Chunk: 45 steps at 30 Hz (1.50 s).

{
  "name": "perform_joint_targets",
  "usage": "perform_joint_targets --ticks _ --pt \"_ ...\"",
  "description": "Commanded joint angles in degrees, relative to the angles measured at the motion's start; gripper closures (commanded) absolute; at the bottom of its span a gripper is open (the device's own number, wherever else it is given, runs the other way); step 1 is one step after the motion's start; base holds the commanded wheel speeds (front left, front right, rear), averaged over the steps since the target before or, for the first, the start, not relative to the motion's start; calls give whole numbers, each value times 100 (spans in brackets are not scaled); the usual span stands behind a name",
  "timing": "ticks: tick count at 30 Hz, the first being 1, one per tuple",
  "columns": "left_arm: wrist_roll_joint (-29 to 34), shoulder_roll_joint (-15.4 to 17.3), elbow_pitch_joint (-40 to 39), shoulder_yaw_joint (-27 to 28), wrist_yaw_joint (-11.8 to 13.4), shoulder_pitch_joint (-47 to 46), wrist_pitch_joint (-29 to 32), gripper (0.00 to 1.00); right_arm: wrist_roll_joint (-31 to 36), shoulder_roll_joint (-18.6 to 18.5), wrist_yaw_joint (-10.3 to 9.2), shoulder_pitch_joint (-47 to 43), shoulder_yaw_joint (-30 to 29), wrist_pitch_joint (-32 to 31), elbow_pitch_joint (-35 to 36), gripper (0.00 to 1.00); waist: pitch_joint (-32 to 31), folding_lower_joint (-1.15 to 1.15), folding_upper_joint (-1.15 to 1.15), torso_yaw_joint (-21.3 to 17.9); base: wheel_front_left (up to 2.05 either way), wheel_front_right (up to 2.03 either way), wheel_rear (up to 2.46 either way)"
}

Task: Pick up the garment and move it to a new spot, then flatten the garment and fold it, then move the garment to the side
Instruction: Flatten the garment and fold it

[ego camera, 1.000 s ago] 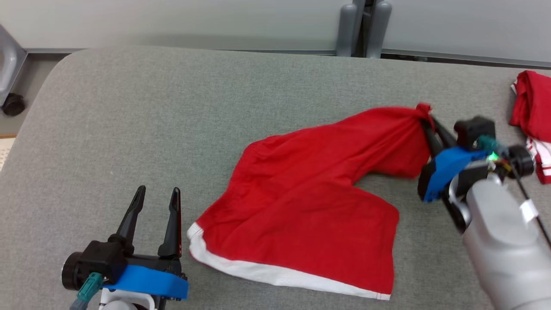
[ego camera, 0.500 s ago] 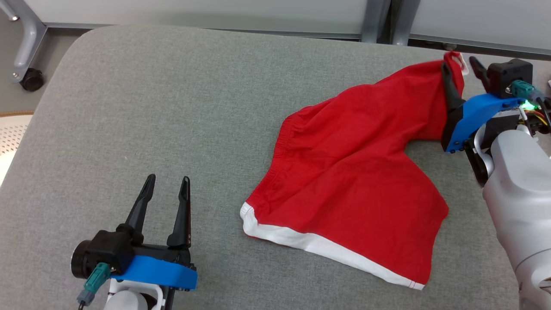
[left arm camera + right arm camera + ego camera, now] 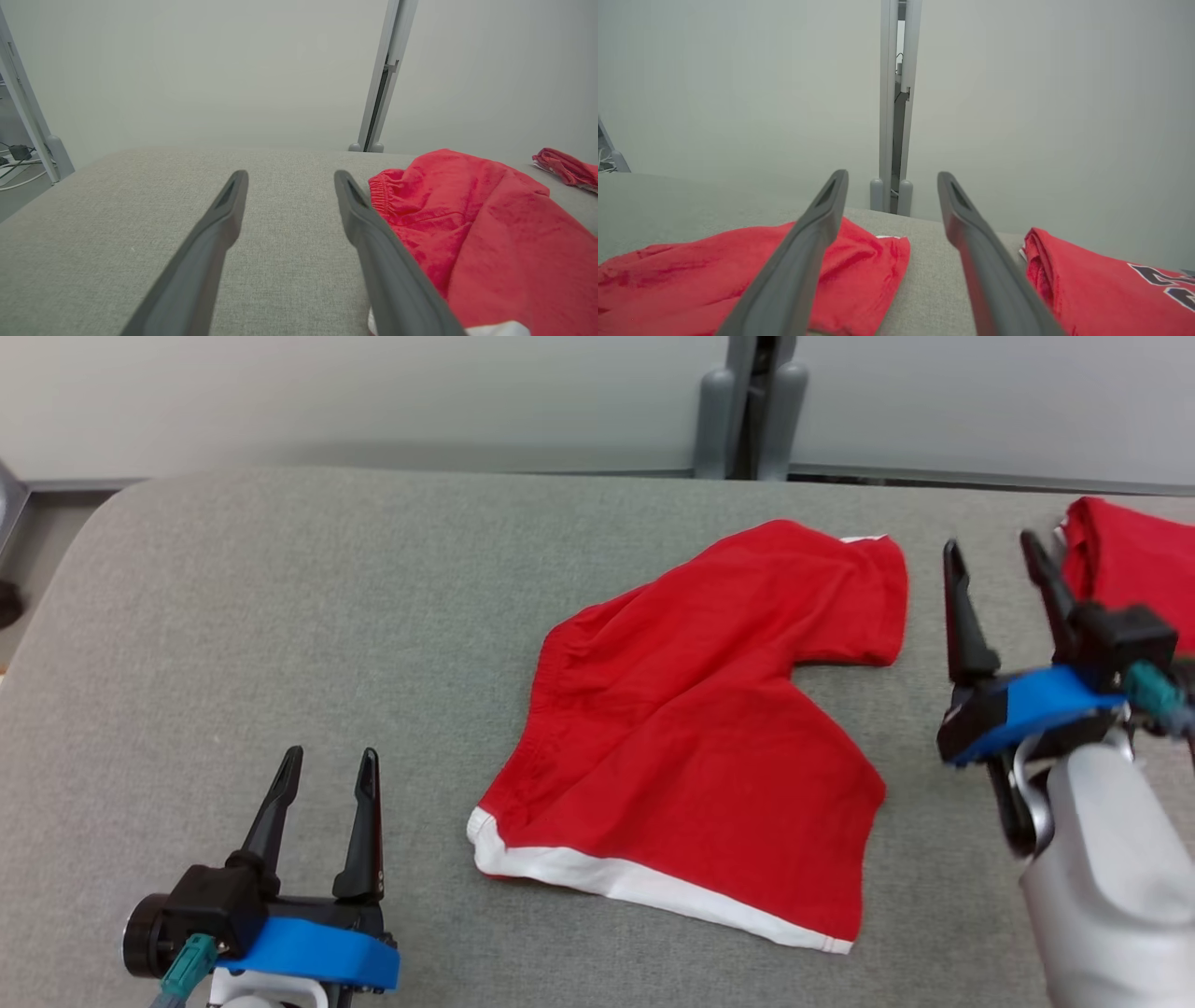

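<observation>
Nearest, the left gripper (image 3: 331, 753) has its fingers wide apart and empty over the grey worktop (image 3: 280, 597). The red garment (image 3: 691, 728) lies mid-worktop. The right gripper (image 3: 989, 543), fingers apart and empty, hovers just beside it, with a red jersey (image 3: 1130, 551) beyond.

Overhead — low wrists seemingly share garment (image 3: 691, 737)

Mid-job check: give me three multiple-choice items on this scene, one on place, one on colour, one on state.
1. Relative to the right gripper, the red shorts lie: A) between its fingers; B) to its left; C) to its right.
2. The shorts' hem band is: A) white; B) black; C) yellow.
3. The right gripper is: A) shut on the shorts; B) shut, empty; C) open, empty.
Answers: B, grey padding separates them; A, white edge nearest the robot; C, fingers spread, nothing between.
</observation>
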<state>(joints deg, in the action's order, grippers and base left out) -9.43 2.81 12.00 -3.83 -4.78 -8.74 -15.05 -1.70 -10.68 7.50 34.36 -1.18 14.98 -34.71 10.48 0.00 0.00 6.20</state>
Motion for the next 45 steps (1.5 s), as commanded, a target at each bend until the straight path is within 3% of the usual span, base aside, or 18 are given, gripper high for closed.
perform_joint_targets --ticks 1,9,21,37,45 --pt "29 20 11 32 -36 76 -16 0 -46 47 -2 -176 -9 26 139 0 -150 0 0 -144 0 0 0" --pt "133 20 42 204 -89 347 -17 0 -213 436 -2 -1771 -60 25 1623 0 -505 0 0 -393 0 0 0" --pt "160 21 39 308 -139 589 -17 0 -440 744 -2 -3149 2 27 2594 0 -693 0 0 -548 0 0 0" --pt "157 20 194 292 -174 462 -17 0 -529 788 -2 -3429 257 27 2346 0 -789 0 0 -552 0 0 0" --pt "70 136 1000 5 -251 20 -16 0 -548 787 -2 -3483 650 26 1717 0 -653 0 0 -636 0 0 0"
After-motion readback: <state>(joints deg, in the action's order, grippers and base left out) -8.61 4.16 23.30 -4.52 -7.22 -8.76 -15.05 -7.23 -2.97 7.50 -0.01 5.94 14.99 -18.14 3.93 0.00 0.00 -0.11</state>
